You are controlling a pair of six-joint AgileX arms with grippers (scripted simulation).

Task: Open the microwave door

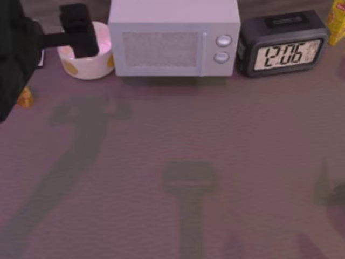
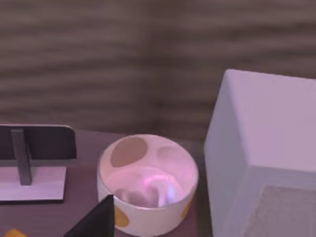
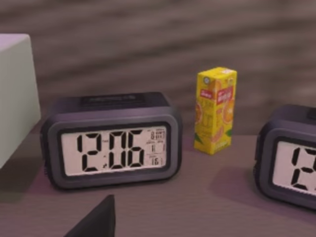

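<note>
The near half of the table carries only arm shadows. Far back in the middle stands the microwave, upright and facing the near edge, its door flat against the front and shut, with two round knobs on the strip to the door's right. Just left of the microwave, nearly touching its side, sits a white bowl with tan spots. The left gripper hangs above that bowl, beside the microwave's left wall and apart from the door; I cannot tell whether its fingers are spread or closed. Right of the microwave, close by, a black clock shows 12:06. A yellow juice carton stands behind it at the far right corner. The right gripper does not appear in the top view.
</note>
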